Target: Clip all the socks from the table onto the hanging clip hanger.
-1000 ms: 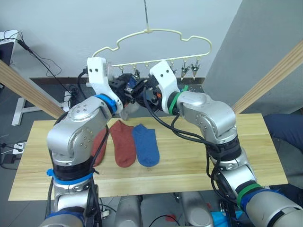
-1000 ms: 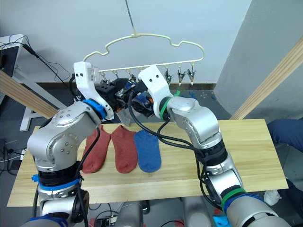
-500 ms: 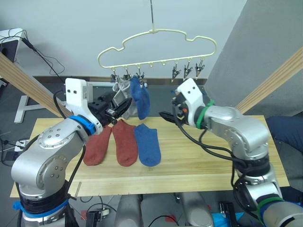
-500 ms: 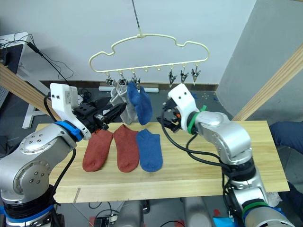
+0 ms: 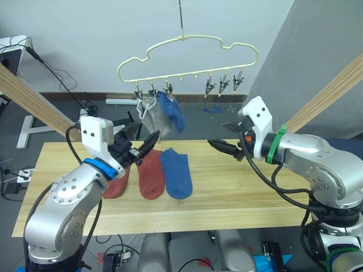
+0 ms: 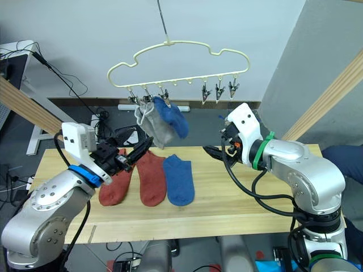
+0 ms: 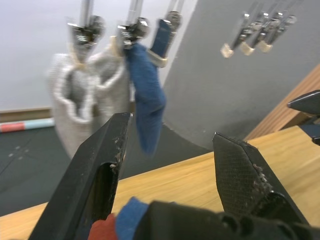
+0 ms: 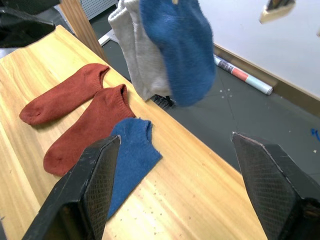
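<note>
Three socks left flat on table [image 5: 272, 198]: two rust-red socks [image 5: 150, 173], one blue sock on table [image 5: 176, 173], side by side toward the left half, long axes running front-to-back, cuffs toward the far edge, toes toward the near edge. Hung on clip hanger [image 5: 187, 54] above the far edge: two grey socks [image 5: 148, 118] and blue hung sock [image 5: 173, 113], clipped at the cuff on the three leftmost clips, long axes roughly vertical, blue toe kicked toward the right. Three free clips [image 5: 224, 84] bunched at the right end. Left gripper [image 5: 142, 146] part open, empty, over the far ends of the red pair. Right gripper [image 5: 224, 144] open, empty, above the table right of the blue sock, well apart from it. Roughly half done by count. Next step likely a pick from the table: best to pinch at the cuff edge, not mid-foot, so the cuff presents straight up to a clip. Take the blue one first with the right arm, nearest the free clips. Keep the lift clear of the hung socks to avoid swinging the hanger.
</note>
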Tool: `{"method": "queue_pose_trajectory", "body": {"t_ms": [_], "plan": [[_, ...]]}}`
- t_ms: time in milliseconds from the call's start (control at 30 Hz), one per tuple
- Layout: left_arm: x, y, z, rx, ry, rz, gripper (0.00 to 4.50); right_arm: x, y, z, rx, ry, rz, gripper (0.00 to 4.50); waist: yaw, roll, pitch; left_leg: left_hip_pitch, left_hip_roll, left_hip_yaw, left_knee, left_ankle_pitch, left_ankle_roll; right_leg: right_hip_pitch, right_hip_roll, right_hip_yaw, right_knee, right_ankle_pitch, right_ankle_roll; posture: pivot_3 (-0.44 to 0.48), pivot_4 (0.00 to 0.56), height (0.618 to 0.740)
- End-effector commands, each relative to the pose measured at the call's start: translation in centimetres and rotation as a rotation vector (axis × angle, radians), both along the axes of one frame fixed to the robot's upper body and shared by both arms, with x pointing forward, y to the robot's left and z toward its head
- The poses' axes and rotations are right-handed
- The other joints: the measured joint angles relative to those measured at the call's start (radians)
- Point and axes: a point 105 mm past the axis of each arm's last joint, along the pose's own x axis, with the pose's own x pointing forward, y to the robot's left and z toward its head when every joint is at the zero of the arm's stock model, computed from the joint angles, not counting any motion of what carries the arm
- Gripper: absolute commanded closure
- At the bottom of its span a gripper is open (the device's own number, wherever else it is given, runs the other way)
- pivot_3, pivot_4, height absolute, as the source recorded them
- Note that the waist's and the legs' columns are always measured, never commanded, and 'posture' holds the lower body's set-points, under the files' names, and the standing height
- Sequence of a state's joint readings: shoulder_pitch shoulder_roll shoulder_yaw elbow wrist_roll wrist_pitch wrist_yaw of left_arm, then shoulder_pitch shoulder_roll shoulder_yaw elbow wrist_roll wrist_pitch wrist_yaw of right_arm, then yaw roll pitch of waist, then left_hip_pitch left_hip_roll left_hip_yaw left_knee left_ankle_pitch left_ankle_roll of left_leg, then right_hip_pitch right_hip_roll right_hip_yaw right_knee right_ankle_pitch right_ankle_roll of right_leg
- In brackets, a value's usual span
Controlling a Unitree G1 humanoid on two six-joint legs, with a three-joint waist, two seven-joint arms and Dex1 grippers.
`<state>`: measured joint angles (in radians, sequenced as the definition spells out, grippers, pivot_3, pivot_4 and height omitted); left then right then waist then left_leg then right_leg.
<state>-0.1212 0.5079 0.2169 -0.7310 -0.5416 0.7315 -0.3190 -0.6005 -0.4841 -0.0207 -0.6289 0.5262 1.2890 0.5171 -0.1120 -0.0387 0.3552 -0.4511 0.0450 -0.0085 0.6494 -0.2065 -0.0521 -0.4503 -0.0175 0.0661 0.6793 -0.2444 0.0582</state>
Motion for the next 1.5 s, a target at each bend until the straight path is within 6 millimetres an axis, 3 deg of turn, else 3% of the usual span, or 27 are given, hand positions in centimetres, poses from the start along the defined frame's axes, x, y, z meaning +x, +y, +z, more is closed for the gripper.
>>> {"method": "queue_pose_trajectory", "body": {"t_ms": [33,267,767,1167,1500], "plan": [[0.0,-1.0,-0.5,-0.01,-0.037,-0.022,1.54,-0.9,-0.9,0.9,0.003,-0.048,-0.008,0.8,-0.001,0.0,-0.002,0.0,0.0,0.0,0.0,0.0,0.0,0.0,0.0,0.0,0.0,0.0,0.0,-0.26,0.299,0.74],[0.4,-2.4,-1.8,-0.026,-0.053,-0.04,1.54,-1.3,-2.2,0.6,-0.024,-0.034,-0.047,0.8,-0.013,-0.001,-0.007,0.0,0.0,0.001,0.0,0.0,0.0,0.0,0.0,0.001,0.0,0.0,0.0,-0.292,0.279,0.74],[0.8,-3.8,-1.7,-0.013,-0.089,-0.082,1.54,-1.8,-3.0,0.1,0.021,-0.012,-0.078,0.8,-0.062,-0.002,-0.037,0.001,0.0,0.002,0.002,0.001,0.002,0.001,0.001,0.002,0.001,0.0,0.0,-0.32,0.249,0.74],[0.4,-4.2,-1.7,0.015,-0.061,-0.116,1.54,-2.0,-2.7,0.5,0.042,-0.014,-0.079,0.8,-0.089,-0.002,-0.038,0.003,0.0,0.002,0.006,0.001,0.002,0.005,0.001,0.003,0.001,-0.001,0.003,-0.322,0.341,0.74],[1.1,-3.4,-0.9,0.018,-0.077,-0.096,1.54,-1.8,-2.8,0.7,0.056,-0.023,-0.107,0.8,-0.09,-0.001,-0.037,0.008,0.001,0.003,0.005,0.001,0.003,0.008,0.002,0.004,0.0,-0.003,0.005,-0.327,0.342,0.74]]}}
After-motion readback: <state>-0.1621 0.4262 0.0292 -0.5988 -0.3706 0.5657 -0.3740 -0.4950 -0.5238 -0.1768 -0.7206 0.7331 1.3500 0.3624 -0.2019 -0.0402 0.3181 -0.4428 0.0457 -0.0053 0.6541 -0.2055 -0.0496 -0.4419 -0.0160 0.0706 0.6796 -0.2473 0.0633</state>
